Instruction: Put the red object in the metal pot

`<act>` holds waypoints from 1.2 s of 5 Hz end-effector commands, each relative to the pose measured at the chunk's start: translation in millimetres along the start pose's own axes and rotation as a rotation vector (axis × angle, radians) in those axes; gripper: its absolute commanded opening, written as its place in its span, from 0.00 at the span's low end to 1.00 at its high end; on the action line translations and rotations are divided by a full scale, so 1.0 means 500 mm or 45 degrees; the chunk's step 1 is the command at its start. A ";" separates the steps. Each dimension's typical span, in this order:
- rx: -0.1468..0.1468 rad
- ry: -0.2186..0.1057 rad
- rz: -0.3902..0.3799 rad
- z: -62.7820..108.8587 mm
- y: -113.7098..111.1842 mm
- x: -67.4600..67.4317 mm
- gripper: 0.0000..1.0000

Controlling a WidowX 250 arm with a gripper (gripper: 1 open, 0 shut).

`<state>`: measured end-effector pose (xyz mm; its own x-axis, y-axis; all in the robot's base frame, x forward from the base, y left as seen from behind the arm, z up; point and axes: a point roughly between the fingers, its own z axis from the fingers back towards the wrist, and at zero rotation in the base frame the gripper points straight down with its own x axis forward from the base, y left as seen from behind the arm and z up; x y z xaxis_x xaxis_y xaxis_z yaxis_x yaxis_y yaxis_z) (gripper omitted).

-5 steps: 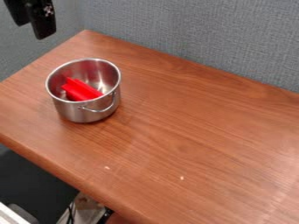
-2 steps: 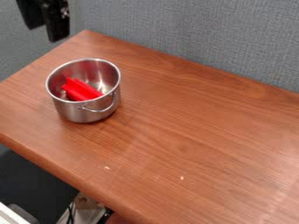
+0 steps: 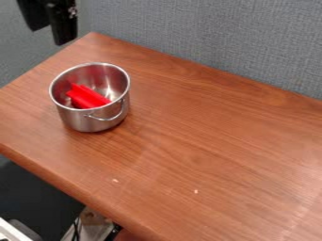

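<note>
The red object [image 3: 87,95] lies inside the metal pot [image 3: 90,111], leaning on its inner wall. The pot stands on the left part of the wooden table [image 3: 214,132]. My gripper [image 3: 55,21] is a dark shape at the top left corner, above and behind the pot, well away from it. Only part of it shows and its fingers are not distinct; nothing is seen in it.
A grey textured wall [image 3: 227,38] runs behind the table. The table's front edge [image 3: 75,193] runs diagonally at the lower left, with dark floor and some cables below it.
The gripper has shifted a little to the right along the top edge since a second ago and has stayed put since. The pot and red object have not moved.
</note>
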<state>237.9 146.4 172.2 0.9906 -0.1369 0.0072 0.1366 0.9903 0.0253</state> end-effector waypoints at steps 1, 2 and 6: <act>0.015 0.015 0.034 0.006 0.029 -0.025 0.00; -0.001 0.012 -0.022 0.001 0.000 -0.017 1.00; -0.085 -0.029 0.052 -0.039 -0.044 0.015 1.00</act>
<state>242.1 124.6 147.8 0.9951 -0.0984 0.0092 0.0987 0.9939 -0.0482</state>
